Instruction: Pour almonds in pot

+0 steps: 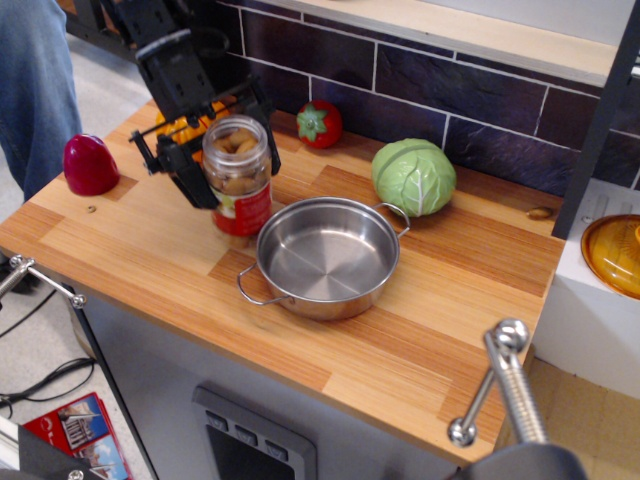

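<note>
The almonds (236, 160) are brown nuts in a clear jar (240, 205) with a red and white label. The jar stands open-topped at the left of the wooden counter, close against the pot's left rim. The pot (325, 257) is a shallow shiny steel pot with two wire loop handles, empty, at the counter's middle. My gripper (235, 178) comes down from the upper left. Its black fingers (192, 180) flank the jar on both sides and are closed against it.
A red tomato toy (320, 123) and a green cabbage (414, 177) sit by the tiled back wall. A dark red object (90, 165) is at the far left edge. An amber glass dish (615, 255) is at the right. A person in jeans (35, 80) stands at the left.
</note>
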`<state>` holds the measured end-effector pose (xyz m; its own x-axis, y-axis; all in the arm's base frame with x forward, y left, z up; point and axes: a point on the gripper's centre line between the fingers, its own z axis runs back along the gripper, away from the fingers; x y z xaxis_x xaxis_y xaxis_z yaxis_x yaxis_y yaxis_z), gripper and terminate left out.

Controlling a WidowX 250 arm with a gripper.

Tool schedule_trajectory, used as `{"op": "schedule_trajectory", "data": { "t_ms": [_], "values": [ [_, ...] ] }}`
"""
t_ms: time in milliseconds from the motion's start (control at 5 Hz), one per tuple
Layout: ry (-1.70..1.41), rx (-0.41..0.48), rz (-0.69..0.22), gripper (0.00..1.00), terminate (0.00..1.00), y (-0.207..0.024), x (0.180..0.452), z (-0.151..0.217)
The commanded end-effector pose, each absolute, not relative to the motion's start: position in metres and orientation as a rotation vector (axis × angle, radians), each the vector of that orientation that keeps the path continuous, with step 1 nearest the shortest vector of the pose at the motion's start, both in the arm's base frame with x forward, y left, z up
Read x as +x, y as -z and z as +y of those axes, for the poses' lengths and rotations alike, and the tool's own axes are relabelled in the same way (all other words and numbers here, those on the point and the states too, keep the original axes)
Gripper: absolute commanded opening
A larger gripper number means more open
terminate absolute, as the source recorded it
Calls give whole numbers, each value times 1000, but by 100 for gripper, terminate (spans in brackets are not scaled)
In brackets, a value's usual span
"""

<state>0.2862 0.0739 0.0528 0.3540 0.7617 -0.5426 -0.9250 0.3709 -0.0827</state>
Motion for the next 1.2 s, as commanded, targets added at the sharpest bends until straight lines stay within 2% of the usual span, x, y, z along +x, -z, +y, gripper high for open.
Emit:
{"op": "schedule_trajectory", "data": {
  "t_ms": [0, 200, 400, 600, 800, 1000],
  "values": [
    [-1191, -251, 181, 0, 0, -92, 283, 72],
    [-1263, -212, 91, 0, 0, -102, 293, 66],
    [-1425, -108, -63, 0, 0, -110, 314, 66],
    [-1514, -47, -211, 0, 0, -115, 326, 64],
    [-1537, 4, -414, 0, 0, -116, 332, 62],
    [-1509, 32, -472, 0, 0, -107, 330, 52]
  ]
}}
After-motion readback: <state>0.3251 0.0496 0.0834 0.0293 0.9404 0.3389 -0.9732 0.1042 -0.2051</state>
